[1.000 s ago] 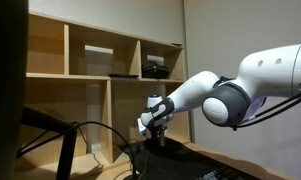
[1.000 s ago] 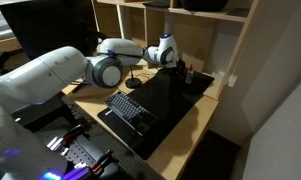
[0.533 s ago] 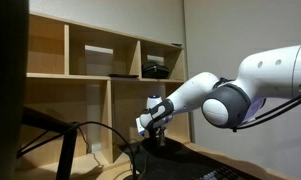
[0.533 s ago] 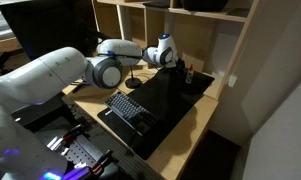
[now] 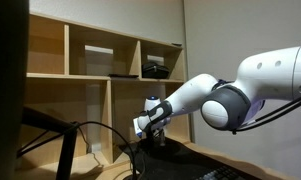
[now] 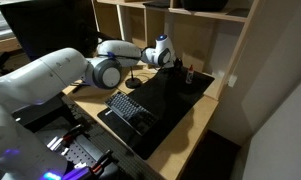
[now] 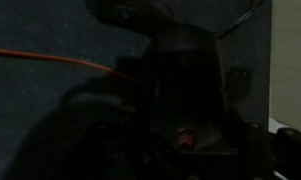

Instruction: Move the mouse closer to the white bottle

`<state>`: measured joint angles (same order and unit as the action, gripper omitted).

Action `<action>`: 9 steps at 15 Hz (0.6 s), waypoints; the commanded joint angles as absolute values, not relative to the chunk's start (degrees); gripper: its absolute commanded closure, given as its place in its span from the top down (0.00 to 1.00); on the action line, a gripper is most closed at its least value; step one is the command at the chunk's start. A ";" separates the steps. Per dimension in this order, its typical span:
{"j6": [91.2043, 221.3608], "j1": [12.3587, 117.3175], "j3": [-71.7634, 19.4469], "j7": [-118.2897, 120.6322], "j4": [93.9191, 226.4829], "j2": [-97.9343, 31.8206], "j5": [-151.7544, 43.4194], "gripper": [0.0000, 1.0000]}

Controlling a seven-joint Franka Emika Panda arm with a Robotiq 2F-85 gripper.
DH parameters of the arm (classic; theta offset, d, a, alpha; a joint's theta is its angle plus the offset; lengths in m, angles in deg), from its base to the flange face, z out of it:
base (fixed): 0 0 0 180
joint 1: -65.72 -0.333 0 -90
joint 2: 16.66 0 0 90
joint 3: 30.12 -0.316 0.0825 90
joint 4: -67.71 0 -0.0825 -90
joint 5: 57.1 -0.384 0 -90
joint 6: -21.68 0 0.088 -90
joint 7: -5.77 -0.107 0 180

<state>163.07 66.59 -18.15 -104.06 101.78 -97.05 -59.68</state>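
Note:
The wrist view is very dark. A black mouse (image 7: 183, 75) is between my gripper's fingers. A small red spot (image 7: 185, 136) shows between the fingers; I cannot tell what it belongs to. In both exterior views my gripper (image 5: 155, 140) (image 6: 176, 68) points down at the back of the mat (image 6: 175, 100), close to the shelf unit. Its jaws are lost in the dark, so I cannot tell whether they hold the mouse. I can make out the white bottle just right of the gripper in the second exterior view.
A black keyboard (image 6: 130, 108) lies on the front of the mat. A wooden shelf unit (image 5: 90, 70) stands right behind the gripper. Black cables (image 5: 80, 130) and a thin orange cable (image 7: 60, 60) run near it. A dark monitor (image 6: 50, 25) stands at the back.
The wrist and gripper have shifted very slightly sideways near the back of the mat. Nothing else has visibly moved.

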 commanded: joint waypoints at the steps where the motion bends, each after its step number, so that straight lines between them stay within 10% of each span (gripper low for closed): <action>1: 162.25 67.37 -18.25 -105.31 98.48 -99.29 -60.05 0.47; 9: 162.31 67.88 -17.74 -108.91 97.22 -100.19 -59.87 0.47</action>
